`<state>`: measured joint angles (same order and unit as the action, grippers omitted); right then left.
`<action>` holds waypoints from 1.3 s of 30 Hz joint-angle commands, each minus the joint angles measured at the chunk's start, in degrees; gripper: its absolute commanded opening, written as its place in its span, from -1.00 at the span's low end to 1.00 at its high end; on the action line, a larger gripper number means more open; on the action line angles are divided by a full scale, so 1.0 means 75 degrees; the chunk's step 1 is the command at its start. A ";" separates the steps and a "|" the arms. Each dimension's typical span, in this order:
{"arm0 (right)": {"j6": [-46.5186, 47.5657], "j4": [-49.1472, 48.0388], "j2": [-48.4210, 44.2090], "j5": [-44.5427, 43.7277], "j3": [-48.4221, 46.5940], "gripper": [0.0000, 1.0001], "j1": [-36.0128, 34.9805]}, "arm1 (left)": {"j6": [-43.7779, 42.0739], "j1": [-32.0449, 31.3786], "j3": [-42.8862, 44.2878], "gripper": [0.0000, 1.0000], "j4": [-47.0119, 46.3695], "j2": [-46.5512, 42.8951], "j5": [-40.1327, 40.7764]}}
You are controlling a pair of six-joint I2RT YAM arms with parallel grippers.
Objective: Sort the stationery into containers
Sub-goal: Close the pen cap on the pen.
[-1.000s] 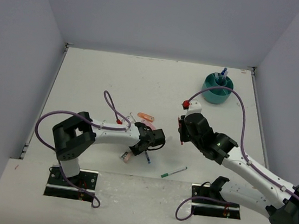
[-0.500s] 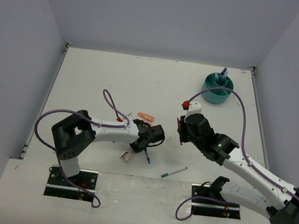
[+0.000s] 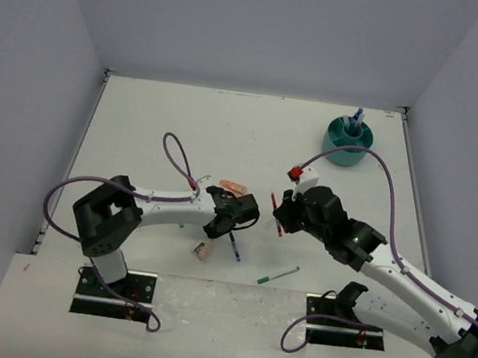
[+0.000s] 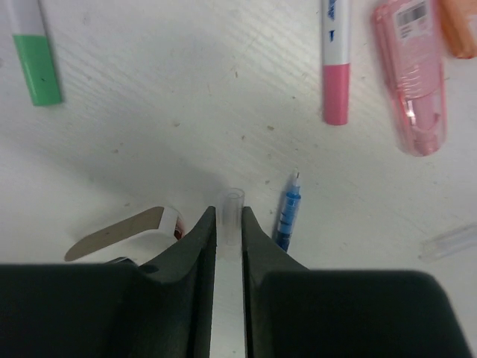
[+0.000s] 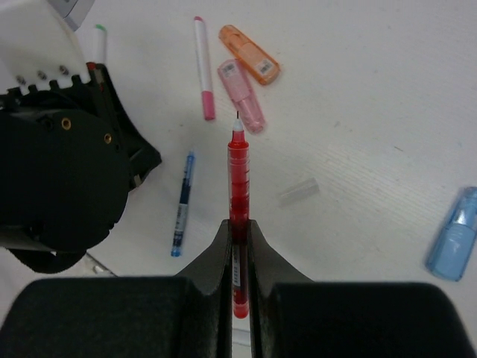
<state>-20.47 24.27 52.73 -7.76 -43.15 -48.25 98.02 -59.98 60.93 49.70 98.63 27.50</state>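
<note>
Jaws of the left gripper (image 4: pixel 227 216) are clamped on a clear tube (image 4: pixel 231 200), just left of the blue pen (image 4: pixel 289 212) lying on the table (image 4: pixel 171 112). The right gripper (image 5: pixel 238 227), right of the blue pen, is closed on a red pen (image 5: pixel 237 171). A pink marker (image 4: pixel 335 60) and pink highlighter (image 4: pixel 414 74) lie beyond the blue pen. The teal organizer (image 3: pixel 346 144) stands well apart from it, far right.

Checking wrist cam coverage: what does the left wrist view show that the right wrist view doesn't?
Left wrist only: a clear tube clamped in the left gripper. Right wrist only: a red pen clamped in the right gripper, and a light-blue highlighter. Both: the blue pen, pink-tipped pen, pink highlighter.
</note>
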 commanded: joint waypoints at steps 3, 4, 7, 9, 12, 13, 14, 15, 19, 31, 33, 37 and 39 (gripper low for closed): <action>-0.0235 -0.2683 -0.1015 0.2238 0.1219 -1.00 0.0011 | -0.1036 0.0041 0.0280 -1.00 0.0317 -0.1685 0.1897; -0.0424 -0.3255 -0.1181 0.2507 0.1522 -1.00 0.0011 | -0.1612 0.0041 0.0200 -1.00 -0.0111 -0.2039 0.2075; -0.0907 -0.4729 -0.1283 0.3277 0.2115 -1.00 0.0012 | -0.3824 0.0028 0.0007 -1.00 -0.1325 -0.3059 0.2345; -0.1201 -0.5353 -0.1006 0.3783 0.2220 -1.00 0.0006 | -0.4990 0.0000 -0.0096 -1.00 -0.2423 -0.3529 0.2294; -0.1631 -0.6353 -0.0450 0.4316 0.2250 -1.00 -0.0012 | -0.6437 -0.0006 -0.0363 -1.00 -0.3546 -0.4267 0.2078; -0.1823 -0.6774 -0.0228 0.4392 0.2240 -1.00 -0.0083 | -0.7075 -0.0011 -0.0559 -1.00 -0.4046 -0.4648 0.1878; -0.2020 -0.7204 -0.0005 0.4470 0.2229 -1.00 -0.0156 | -0.7719 -0.0016 -0.0756 -1.00 -0.4550 -0.5036 0.1676; -0.2154 -0.7510 0.0194 0.4485 0.2203 -1.00 -0.0204 | -0.8101 -0.0018 -0.0936 -1.00 -0.4996 -0.5331 0.1507; -0.2403 -0.8109 0.0656 0.4242 0.2055 -1.00 -0.0298 | -0.8702 -0.0006 -0.1217 -1.00 -0.5856 -0.5953 0.1195; -0.2269 -0.8106 0.1254 0.3855 0.1491 -1.00 -0.0399 | -0.8910 -0.0006 -0.1256 -1.00 -0.6036 -0.6331 0.0944; -0.2204 -0.8010 0.1264 0.3758 0.1378 -1.00 -0.0409 | -0.8880 -0.0006 -0.1277 -1.00 -0.6080 -0.6310 0.0829; -0.2029 -0.7686 0.1254 0.3447 0.1251 -1.00 -0.0399 | -0.8852 -0.0006 -0.1351 -1.00 -0.6262 -0.6318 0.0587; -0.1999 -0.7560 0.1251 0.3351 0.1177 -1.00 -0.0399 | -0.8860 -0.0006 -0.1348 -1.00 -0.6260 -0.6307 0.0563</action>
<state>-37.26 -32.62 62.28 20.97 -31.02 -51.00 33.34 -60.07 51.41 6.43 51.77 33.04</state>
